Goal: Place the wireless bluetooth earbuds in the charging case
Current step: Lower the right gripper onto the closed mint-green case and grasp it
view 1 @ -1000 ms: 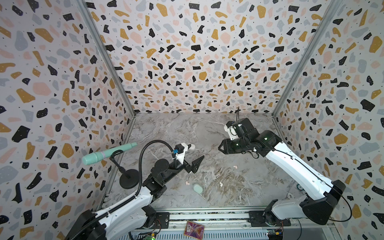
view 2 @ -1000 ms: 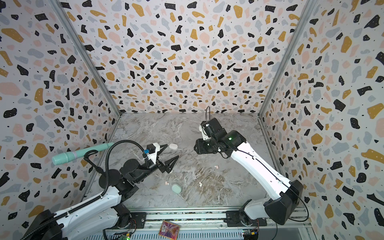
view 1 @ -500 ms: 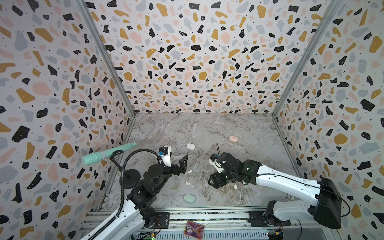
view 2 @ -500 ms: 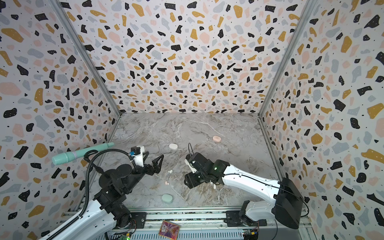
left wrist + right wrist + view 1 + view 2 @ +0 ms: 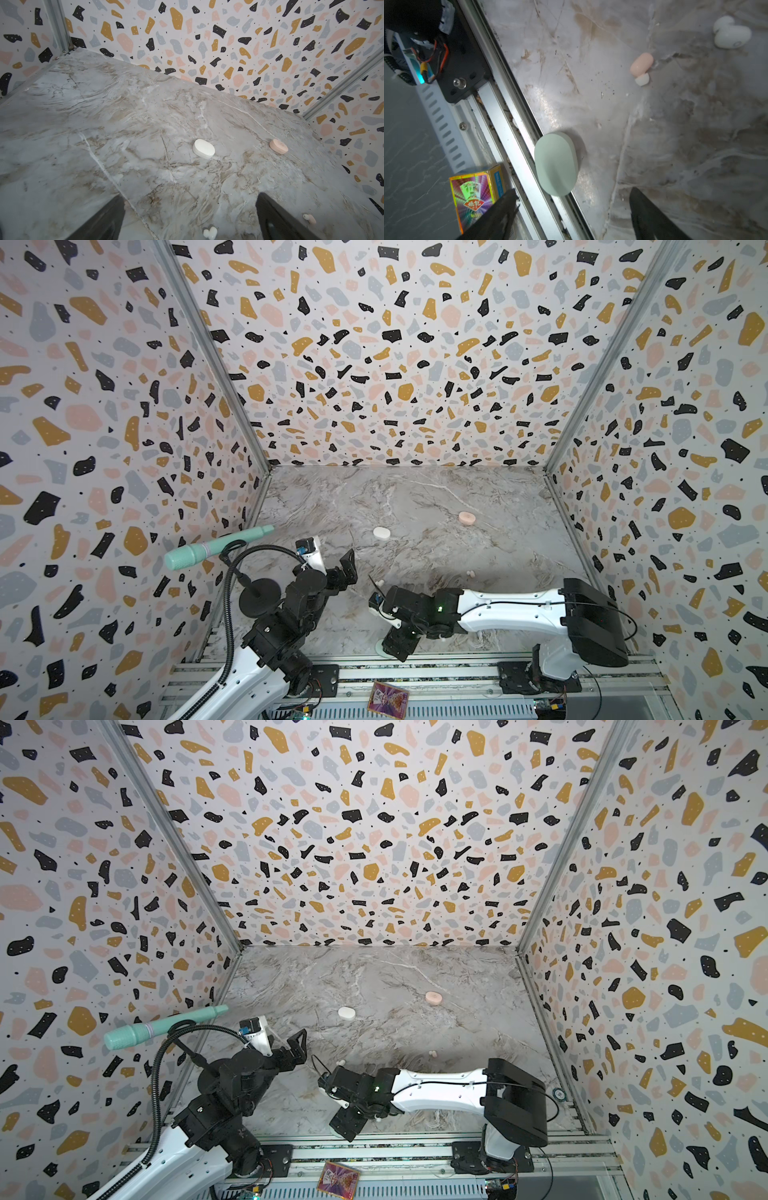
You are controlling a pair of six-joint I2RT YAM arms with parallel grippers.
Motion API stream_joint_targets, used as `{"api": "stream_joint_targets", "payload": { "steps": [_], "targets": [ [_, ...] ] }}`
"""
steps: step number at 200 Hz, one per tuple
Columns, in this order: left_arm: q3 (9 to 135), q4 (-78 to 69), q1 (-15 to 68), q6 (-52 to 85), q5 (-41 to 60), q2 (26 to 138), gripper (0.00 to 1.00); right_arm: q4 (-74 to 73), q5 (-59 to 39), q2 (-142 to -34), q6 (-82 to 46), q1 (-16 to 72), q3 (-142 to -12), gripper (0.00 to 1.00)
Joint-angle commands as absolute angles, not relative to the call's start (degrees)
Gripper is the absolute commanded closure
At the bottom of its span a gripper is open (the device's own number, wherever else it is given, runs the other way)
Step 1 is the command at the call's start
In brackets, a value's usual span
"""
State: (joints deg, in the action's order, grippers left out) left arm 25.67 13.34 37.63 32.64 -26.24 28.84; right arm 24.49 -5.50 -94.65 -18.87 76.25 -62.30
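Looks like the approach to a case, no insertion yet. At right gripper point(image 5: 573, 190): apart, empty, hovering just over mint charging case point(image 5: 556, 164) hard against rail point(image 5: 517, 133); pink earbud point(image 5: 641, 63) and white earbud point(image 5: 730, 33) farther ahead. At left gripper point(image 5: 190, 196): wide apart, empty. Next, probably: close across the case, draw it off the rail, open the lid

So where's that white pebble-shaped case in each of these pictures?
In a top view: the white case lies on the marble floor, left of centre.
In a top view: same floor spot, left of centre.
Left wrist: near mid-picture.
Right wrist: not in it.
Landmark: the pink case, lying apart from it in all three.
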Motion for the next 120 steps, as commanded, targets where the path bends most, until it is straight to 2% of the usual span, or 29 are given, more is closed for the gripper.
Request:
{"api": "stream_joint_targets", "payload": {
  "steps": [1, 86, 120],
  "targets": [
    [27.9, 15.3, 37.6, 34.1, -29.0, 27.4, 0.00, 28.8, -4.3, -95.8, -15.9, 77.1, -65.1, 0.13],
    [27.2, 17.2, 36.8, 34.3, -33.4, 29.5, 0.00, 30.2, -3.8, -103.8, -13.2, 80.4, -68.9, 0.16],
    [25.9, 15.8, 35.2, 34.4, -32.6, 29.7, 0.00, 31.2, -1.4, -105.0, -13.9, 80.4, -69.7, 0.29]
  ]
}}
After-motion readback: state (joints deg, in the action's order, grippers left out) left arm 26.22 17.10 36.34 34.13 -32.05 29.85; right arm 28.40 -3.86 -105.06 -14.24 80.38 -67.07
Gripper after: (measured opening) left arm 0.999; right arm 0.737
